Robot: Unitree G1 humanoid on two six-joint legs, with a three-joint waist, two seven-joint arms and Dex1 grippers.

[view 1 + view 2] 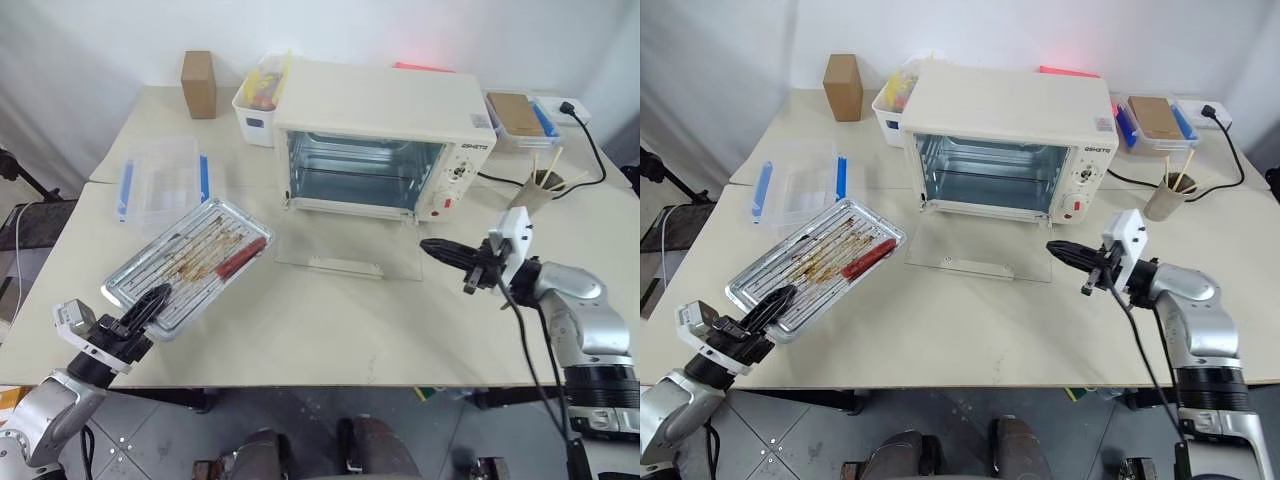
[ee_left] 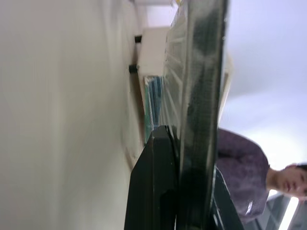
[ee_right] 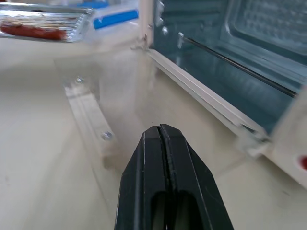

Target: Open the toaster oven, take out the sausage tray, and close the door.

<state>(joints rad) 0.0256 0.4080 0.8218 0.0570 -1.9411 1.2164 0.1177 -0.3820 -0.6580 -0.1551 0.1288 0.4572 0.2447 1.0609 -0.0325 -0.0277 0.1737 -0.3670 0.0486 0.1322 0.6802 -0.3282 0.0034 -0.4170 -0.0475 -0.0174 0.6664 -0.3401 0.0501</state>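
The cream-white toaster oven [image 1: 385, 110] stands at the back of the table, its cavity bare. Its glass door [image 1: 350, 250] lies folded flat on the table in front, bar handle [image 1: 345, 266] toward me. My left gripper [image 1: 150, 300] is shut on the near corner of the sausage tray [image 1: 190, 262], a stained silver tray held tilted over the table's left part, with one red sausage [image 1: 243, 257] on it. My right gripper [image 1: 432, 246] is shut on nothing and hovers just right of the door, pointing at it; its fingers [image 3: 163, 158] press together.
A clear box with blue latches [image 1: 162, 182] lies behind the tray. A cardboard block [image 1: 198, 84] and a white bin [image 1: 262, 95] stand at the back left. A cup of sticks [image 1: 540, 188], a lidded box [image 1: 517, 117] and a black cable [image 1: 590, 140] are at the right.
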